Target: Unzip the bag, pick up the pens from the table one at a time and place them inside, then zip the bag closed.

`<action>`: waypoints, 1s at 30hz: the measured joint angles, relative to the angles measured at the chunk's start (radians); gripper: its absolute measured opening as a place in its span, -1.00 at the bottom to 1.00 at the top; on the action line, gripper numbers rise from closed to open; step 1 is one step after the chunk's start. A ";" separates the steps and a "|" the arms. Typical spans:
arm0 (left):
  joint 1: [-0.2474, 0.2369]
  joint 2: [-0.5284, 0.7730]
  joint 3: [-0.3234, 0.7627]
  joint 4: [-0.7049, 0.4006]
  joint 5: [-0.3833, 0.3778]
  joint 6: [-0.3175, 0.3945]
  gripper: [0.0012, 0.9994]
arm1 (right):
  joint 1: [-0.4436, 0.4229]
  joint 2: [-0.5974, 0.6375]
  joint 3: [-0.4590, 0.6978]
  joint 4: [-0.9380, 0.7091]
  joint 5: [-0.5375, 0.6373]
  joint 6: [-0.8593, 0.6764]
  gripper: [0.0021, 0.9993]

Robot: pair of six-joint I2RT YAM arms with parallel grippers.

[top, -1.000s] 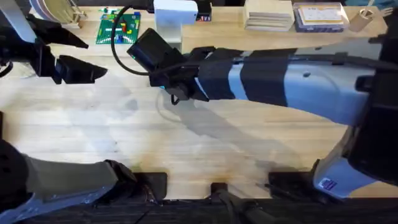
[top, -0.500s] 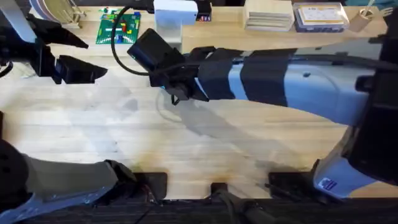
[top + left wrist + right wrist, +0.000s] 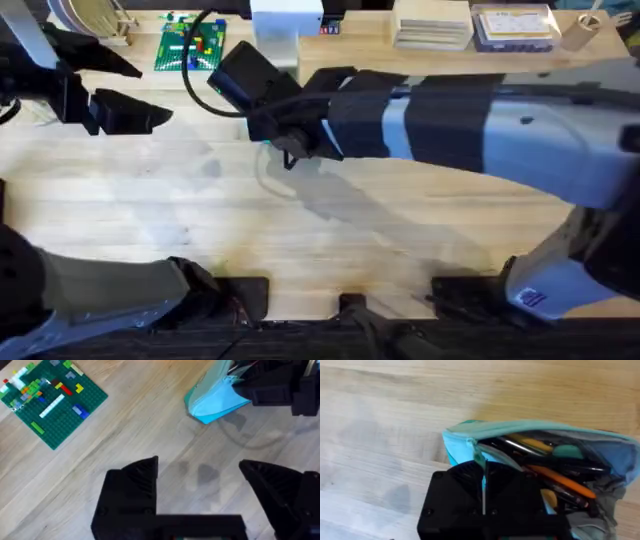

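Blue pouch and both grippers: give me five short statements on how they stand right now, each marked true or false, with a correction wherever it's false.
1. The bag is open, with pens showing inside. True.
2. The right gripper is open wide, well away from the bag. False: in the right wrist view its fingers are closed together at the bag's open edge, seemingly on the zipper.
3. The left gripper is open and holds nothing. True.
4. The green Lego baseplate lies under the bag. False: it lies apart from the bag on the table.
5. The left gripper is touching the bag. False: in the left wrist view, bare table separates them.
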 joint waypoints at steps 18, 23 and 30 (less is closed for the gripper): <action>0.000 0.000 0.000 0.000 0.000 0.000 0.99 | 0.000 -0.070 0.000 -0.019 -0.004 -0.030 -0.94; 0.000 0.000 0.000 0.000 0.000 0.000 0.99 | 0.000 -0.070 0.000 -0.019 -0.004 -0.030 -0.94; 0.000 0.000 0.000 0.004 0.008 0.000 0.99 | 0.000 -0.070 0.000 -0.019 -0.004 -0.030 -0.94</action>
